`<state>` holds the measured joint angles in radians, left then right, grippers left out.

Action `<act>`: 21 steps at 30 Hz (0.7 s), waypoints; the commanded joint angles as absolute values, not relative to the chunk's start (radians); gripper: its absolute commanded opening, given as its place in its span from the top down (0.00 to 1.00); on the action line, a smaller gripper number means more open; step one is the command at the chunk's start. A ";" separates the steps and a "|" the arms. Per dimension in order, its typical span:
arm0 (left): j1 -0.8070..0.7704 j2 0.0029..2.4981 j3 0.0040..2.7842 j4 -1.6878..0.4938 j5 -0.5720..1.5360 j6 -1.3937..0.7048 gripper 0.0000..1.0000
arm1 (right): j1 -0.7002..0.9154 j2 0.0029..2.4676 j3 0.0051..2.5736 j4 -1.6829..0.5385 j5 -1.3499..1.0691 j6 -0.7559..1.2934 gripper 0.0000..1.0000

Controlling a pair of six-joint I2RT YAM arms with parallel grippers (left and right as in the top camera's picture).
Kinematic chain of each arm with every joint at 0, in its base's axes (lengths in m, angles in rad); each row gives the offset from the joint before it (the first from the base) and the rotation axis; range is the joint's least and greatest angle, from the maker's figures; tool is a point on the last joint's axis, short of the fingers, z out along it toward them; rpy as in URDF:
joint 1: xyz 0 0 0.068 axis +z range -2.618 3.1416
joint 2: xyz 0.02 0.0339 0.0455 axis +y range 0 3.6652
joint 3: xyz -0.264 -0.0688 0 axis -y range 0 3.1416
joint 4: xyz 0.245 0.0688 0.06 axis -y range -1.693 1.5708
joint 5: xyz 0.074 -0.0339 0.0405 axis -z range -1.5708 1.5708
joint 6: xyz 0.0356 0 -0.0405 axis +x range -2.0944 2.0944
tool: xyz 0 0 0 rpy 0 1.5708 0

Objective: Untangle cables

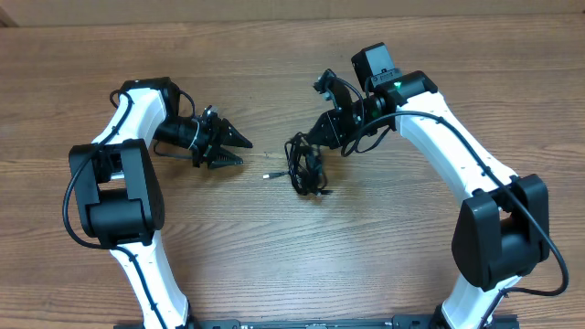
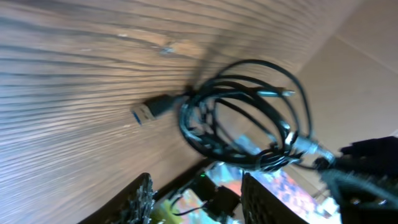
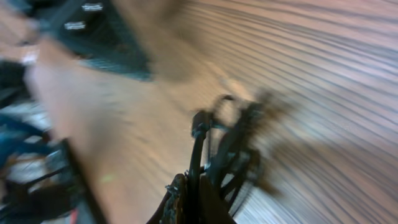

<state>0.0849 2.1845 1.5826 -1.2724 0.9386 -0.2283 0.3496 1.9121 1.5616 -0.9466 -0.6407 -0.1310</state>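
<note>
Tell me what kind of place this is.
Probably a robotics lab bench: white left arm and right arm flank a wood-grain table, with a bundle of black cables between them.

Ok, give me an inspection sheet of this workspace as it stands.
Surface: wooden table, bare grain, no spills seen.
Job's things: cables in one tangled bundle mid-table; a plug end sticks out toward the left gripper, hanging above the wood.
Clutter: nothing seen.
Grippers: left gripper open, empty, apart from the bundle; right gripper shut on the cables at the bundle's far edge.
Cables: arm wires run along the white arms.
Surroundings: pale strip beyond the table's far edge.
</note>
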 commanded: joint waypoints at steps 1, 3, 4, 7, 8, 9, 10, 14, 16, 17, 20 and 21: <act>0.080 2.192 1.592 -1.283 0.809 -0.205 0.51 | 0.314 1.868 1.622 -0.998 -0.431 -0.074 0.96; 0.080 2.192 1.592 -1.284 0.773 -0.205 0.51 | 0.296 1.868 1.668 -1.050 -0.386 -0.074 0.96; 0.080 2.192 1.592 -1.284 0.762 -0.205 0.51 | 0.287 1.868 1.695 -1.081 -0.357 -0.075 0.96; 0.080 2.192 1.592 -1.285 0.748 -0.200 0.51 | 0.273 1.868 1.784 -1.177 -0.241 -0.075 0.96; 0.080 2.192 1.592 -1.285 0.748 -0.199 0.51 | 0.274 1.868 1.802 -1.195 -0.205 -0.075 0.96; 0.080 2.192 1.592 -1.282 0.748 -0.197 0.51 | 0.274 1.868 1.821 -1.216 -0.163 -0.075 0.96; 0.080 2.192 1.592 -1.281 0.748 -0.197 0.51 | 0.275 1.868 1.838 -1.235 -0.127 -0.074 0.96; 0.079 2.192 1.592 -1.278 0.748 -0.189 0.51 | 0.303 1.868 1.850 -1.258 -0.068 -0.042 0.96; 0.079 2.192 1.592 -1.278 0.747 -0.180 0.51 | 0.331 1.869 1.843 -1.263 -0.043 -0.026 0.96; 0.080 2.192 1.592 -1.279 0.744 -0.178 0.51 | 0.351 1.869 1.837 -1.262 -0.031 -0.022 0.96; 0.079 2.192 1.592 -1.279 0.719 -0.179 0.51 | 0.418 1.874 1.822 -1.262 0.006 -0.012 0.96; 0.079 2.192 1.592 -1.279 0.703 -0.179 0.51 | 0.440 1.876 1.816 -1.262 0.023 -0.004 0.96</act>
